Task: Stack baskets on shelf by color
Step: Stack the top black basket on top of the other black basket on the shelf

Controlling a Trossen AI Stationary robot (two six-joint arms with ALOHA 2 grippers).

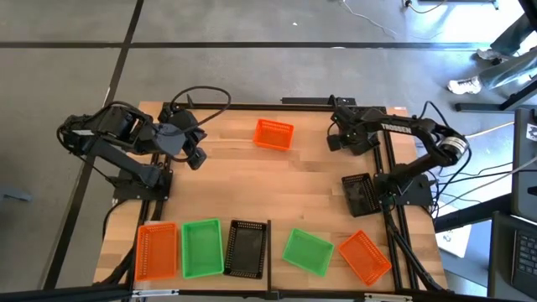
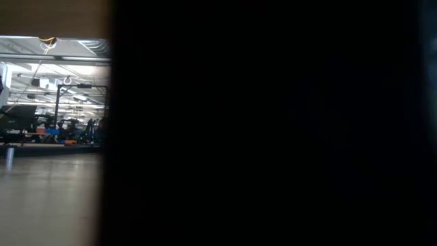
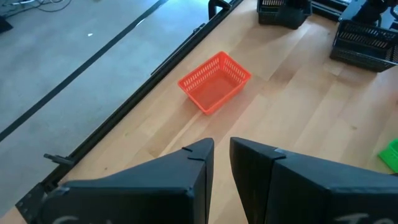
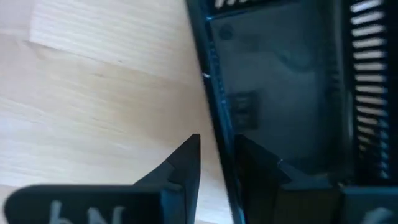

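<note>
A black basket sits on the table near its right edge. My right gripper hangs over it, pointing down and open. In the right wrist view, one finger stands outside the basket's side wall and the other inside. An orange basket rests on its base at the far middle. My left gripper hovers at the far left, slightly open, holding nothing. Orange, green and black baskets stand side by side on the shelf left of its divider.
Right of the divider a green basket and an orange basket lie askew near the front edge. A black metal frame borders the table. The middle of the tabletop is bare wood. The low view is almost wholly blocked by something dark.
</note>
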